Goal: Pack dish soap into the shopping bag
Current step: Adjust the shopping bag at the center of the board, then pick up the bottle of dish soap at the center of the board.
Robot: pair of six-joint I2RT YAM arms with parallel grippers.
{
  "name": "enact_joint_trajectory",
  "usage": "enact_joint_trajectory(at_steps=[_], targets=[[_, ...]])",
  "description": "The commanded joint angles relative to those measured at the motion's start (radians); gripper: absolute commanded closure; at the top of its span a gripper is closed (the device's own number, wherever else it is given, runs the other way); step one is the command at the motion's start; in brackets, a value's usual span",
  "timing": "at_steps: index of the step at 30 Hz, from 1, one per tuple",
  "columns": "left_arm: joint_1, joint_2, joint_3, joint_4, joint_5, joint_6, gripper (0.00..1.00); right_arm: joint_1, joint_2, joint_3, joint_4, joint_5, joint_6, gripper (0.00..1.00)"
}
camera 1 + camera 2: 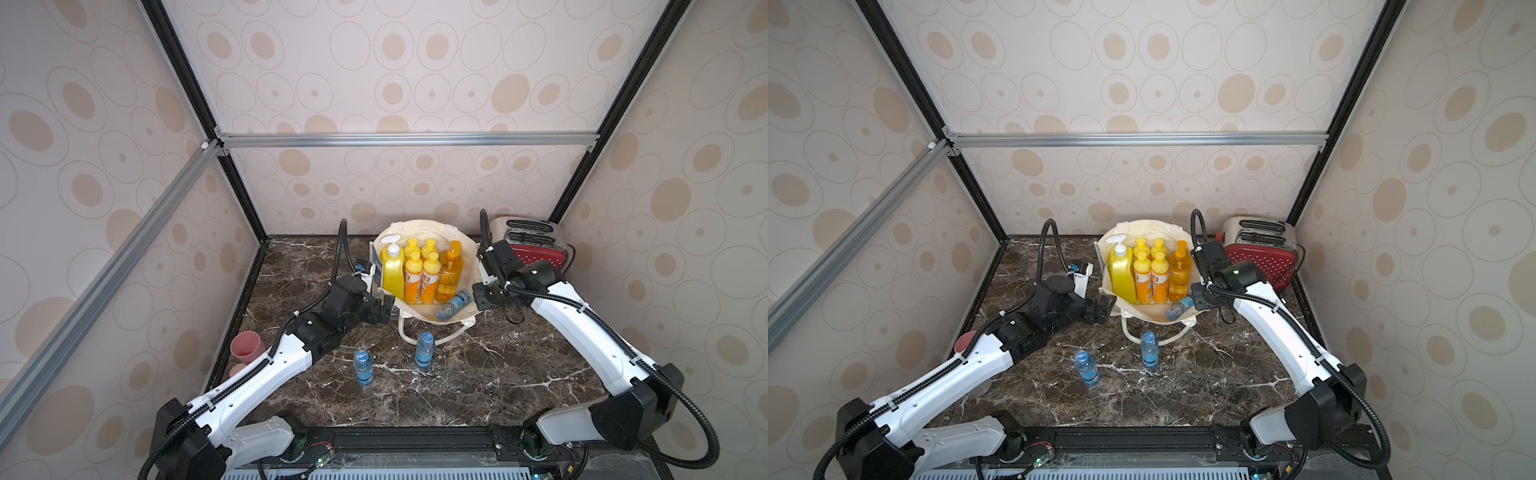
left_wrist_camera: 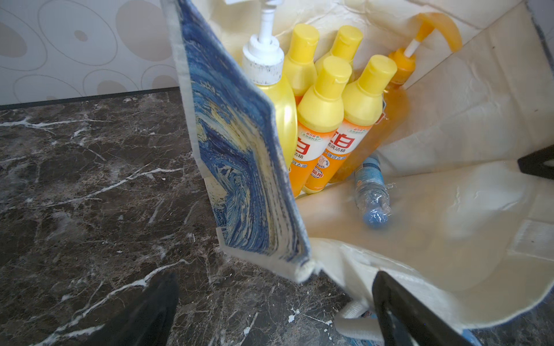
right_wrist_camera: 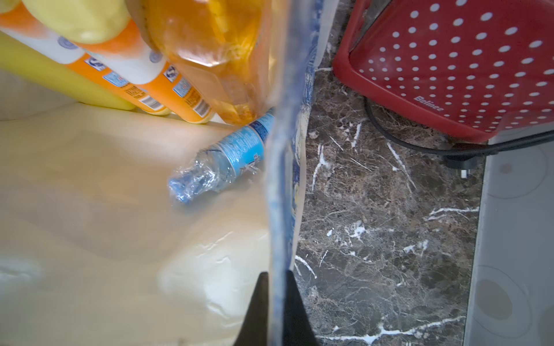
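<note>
All soap (image 1: 415, 274) stands inside bag (image 1: 415, 226), far centre. R gripper (image 3: 276, 278) is closed, pinching bag's right wall. L gripper (image 2: 272, 281) is fully open at bag's near-left corner, holding nothing. One water btl (image 1: 453, 305) lies in bag too.

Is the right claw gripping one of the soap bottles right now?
No, the right claw is pinched on the side wall of the shopping bag, with the dish soap farther inside and ungripped.

I see a red toaster (image 1: 536, 249) in the table's (image 1: 478, 374) far right corner, two upright water bottles (image 1: 363, 368) (image 1: 424, 351) mid-table, and a pink cup (image 1: 247, 347) at its left edge.
</note>
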Motion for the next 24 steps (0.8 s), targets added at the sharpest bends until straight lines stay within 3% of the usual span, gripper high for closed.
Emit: enact_joint_trajectory(at_steps=[1,6,11,16,24], targets=[[0.003,-0.012,0.003,0.010,-0.006,-0.008,0.01,-0.001,-0.039,-0.063,-0.072,0.050,0.019,0.92],[0.004,0.003,0.012,0.015,0.007,-0.017,0.01,0.003,-0.029,-0.098,-0.066,0.025,0.034,0.91],[0.004,0.017,0.031,-0.002,0.015,-0.014,0.01,0.004,-0.028,-0.124,-0.040,0.019,0.034,0.78],[0.003,0.030,0.037,-0.003,0.018,-0.025,0.01,0.005,-0.004,-0.088,-0.029,0.002,0.021,0.68],[0.004,0.023,0.068,-0.053,-0.021,-0.028,0.01,0.012,-0.012,0.010,-0.061,-0.037,-0.003,0.64]])
